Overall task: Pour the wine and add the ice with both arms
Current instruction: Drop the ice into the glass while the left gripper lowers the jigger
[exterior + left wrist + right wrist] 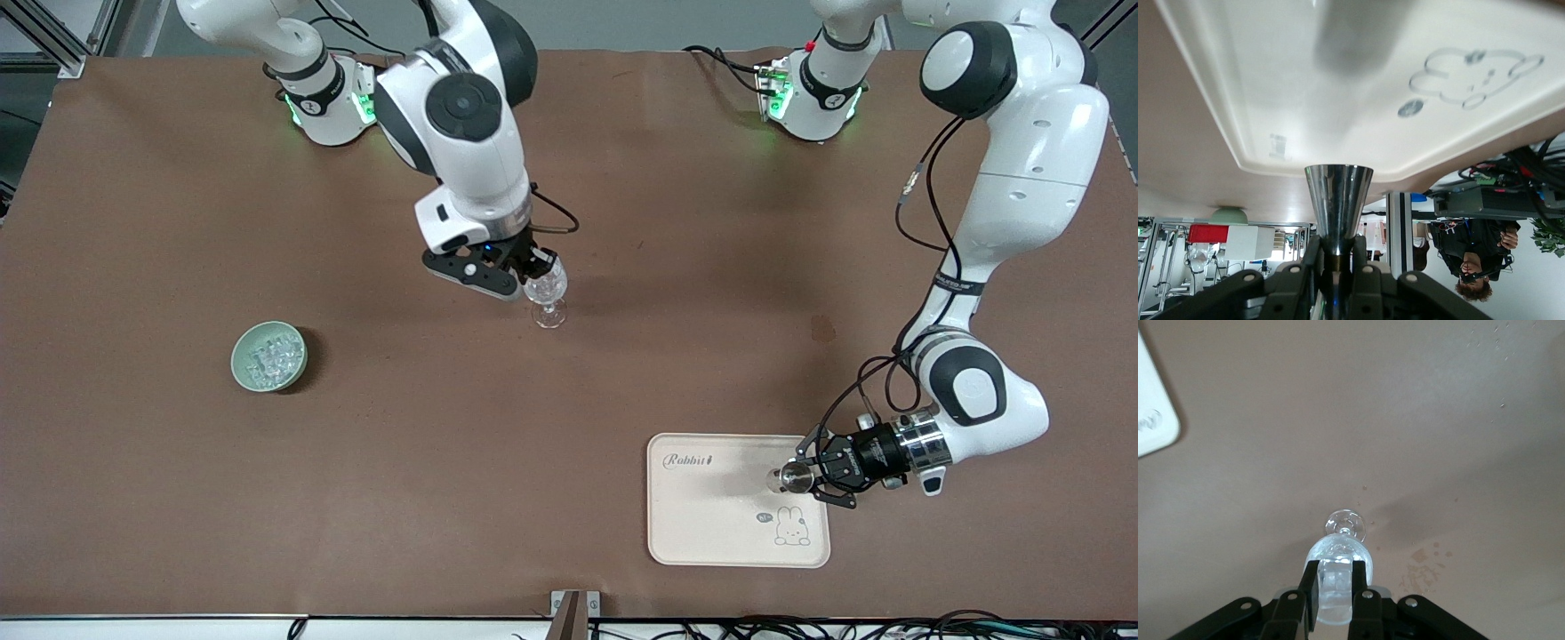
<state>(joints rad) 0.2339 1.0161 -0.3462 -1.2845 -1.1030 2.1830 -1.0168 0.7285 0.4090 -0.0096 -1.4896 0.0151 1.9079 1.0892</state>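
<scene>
Early stage — left tool [805, 477] clamped on metal cup [789, 478] over tray [711, 533], right tool [544, 269] clamped on wine glass [548, 293]; ice [271, 356] pending.

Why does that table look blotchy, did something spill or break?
Possibly an old spill: a dark stain marks the brown table cover between the wine glass, held by the right gripper, and the cream tray. The right wrist view shows pale splotches by the glass. Nothing looks broken or tipped.
</scene>
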